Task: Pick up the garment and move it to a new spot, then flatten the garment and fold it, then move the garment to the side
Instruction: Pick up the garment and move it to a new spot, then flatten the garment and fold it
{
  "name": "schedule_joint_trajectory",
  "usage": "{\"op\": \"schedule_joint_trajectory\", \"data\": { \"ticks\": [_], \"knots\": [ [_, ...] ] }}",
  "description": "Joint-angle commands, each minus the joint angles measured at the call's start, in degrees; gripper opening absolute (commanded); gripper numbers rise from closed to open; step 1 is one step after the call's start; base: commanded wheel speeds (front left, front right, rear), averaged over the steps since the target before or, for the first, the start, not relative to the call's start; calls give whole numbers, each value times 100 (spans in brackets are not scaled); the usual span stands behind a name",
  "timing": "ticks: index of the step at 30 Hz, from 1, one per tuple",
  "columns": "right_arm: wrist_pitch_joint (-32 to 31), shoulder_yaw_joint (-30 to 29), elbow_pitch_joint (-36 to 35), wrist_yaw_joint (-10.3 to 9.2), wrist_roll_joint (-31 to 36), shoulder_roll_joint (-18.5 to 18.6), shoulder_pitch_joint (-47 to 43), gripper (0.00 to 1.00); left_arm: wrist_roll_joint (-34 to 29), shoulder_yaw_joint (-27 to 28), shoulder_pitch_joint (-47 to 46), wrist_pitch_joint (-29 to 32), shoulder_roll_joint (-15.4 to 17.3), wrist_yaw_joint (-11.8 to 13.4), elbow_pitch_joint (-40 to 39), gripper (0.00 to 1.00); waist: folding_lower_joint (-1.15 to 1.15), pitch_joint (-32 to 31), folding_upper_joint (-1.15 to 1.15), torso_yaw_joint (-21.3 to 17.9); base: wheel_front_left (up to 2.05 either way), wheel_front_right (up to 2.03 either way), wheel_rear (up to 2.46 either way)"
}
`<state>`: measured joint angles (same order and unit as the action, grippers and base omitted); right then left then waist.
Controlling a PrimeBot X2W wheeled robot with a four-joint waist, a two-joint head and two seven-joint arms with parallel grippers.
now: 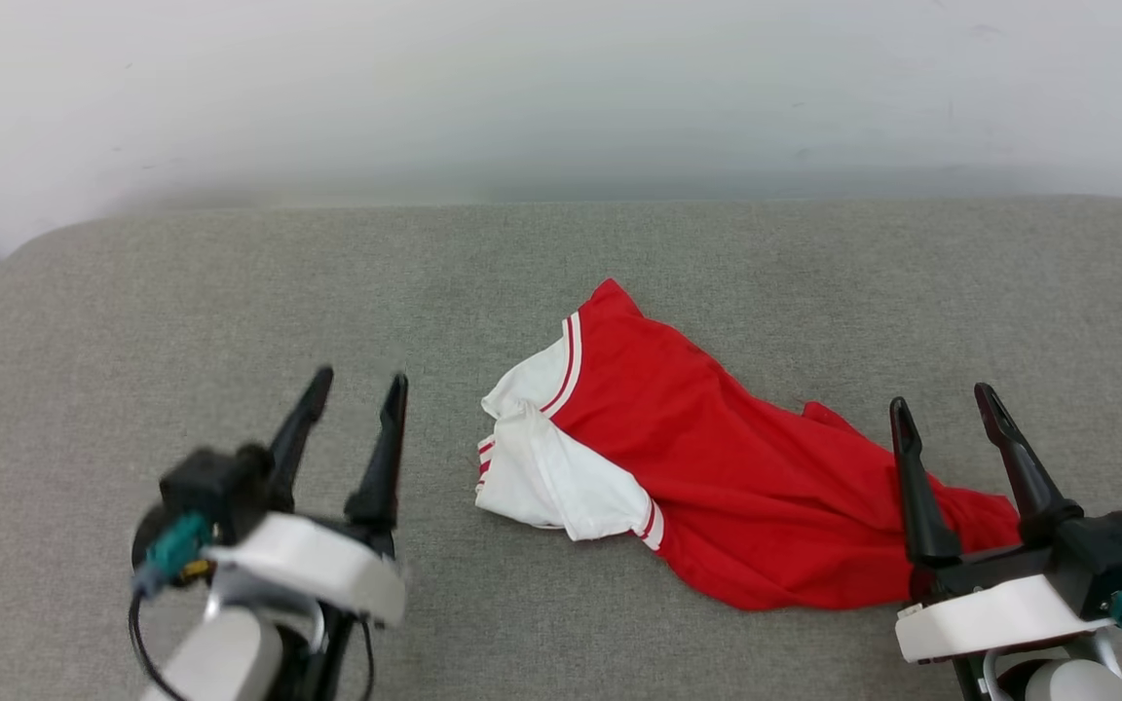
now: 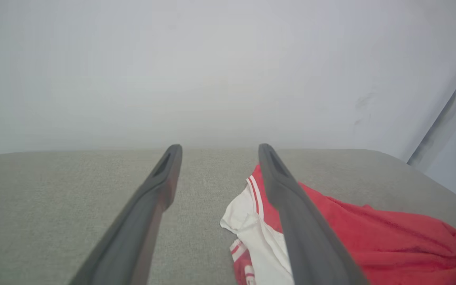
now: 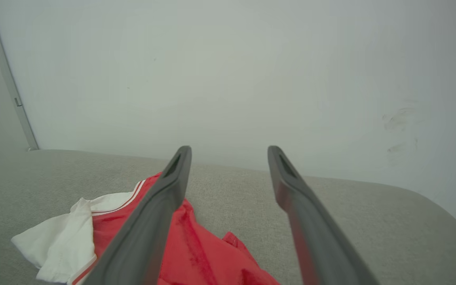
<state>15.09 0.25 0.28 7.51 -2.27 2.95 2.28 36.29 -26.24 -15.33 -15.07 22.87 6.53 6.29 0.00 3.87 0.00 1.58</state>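
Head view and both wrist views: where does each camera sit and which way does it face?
Head view: on the head, looking down at the garment on the grey cushion; left gripper and right gripper show, open.
Left wrist view: on the left wrist, looking along its fingers toward the wall.
Right wrist view: on the right wrist, same, along its own fingers.
All three share the garment.

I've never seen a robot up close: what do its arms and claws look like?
The left gripper and right gripper each have two long, tapering dark fingers on a black block. Behind it sits a curved white cover, then a pale rounded forearm. A teal plug sticks out at each wrist; a thin black cable loops by the left one.
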Motion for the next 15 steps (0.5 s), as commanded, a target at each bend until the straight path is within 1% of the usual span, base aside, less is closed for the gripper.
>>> {"op": "schedule_joint_trajectory", "data": {
  "ticks": [1,3,6,7,9,12,15],
  "knots": [
    [12,3,-7,-4,-41,-13,-38,100,-123,169,312,-14,-132,-40,-193,100,0,13,0,18,0,0,0],
    [12,22,-6,-4,-30,-13,-63,100,-259,284,637,-14,-291,-105,-370,100,0,26,0,37,0,0,0],
    [12,56,-7,-4,1,-13,-44,100,-392,334,914,-14,-501,-212,-430,100,0,54,0,49,0,0,0],
    [12,56,-7,-4,1,-13,-44,100,-392,334,914,-14,-501,-212,-430,100,0,54,0,49,0,0,0],
    [12,69,-11,-4,8,-13,-14,100,-451,325,985,-14,-597,-288,-393,100,0,74,0,45,0,0,0],
    [12,110,-8,-4,21,-13,20,100,-512,213,911,3,-640,-377,-312,100,0,106,0,20,0,0,0],
    [12,126,-6,-4,35,-13,21,100,-494,81,705,341,-622,-428,-340,100,0,155,0,-6,0,0,0]
  ]
}}
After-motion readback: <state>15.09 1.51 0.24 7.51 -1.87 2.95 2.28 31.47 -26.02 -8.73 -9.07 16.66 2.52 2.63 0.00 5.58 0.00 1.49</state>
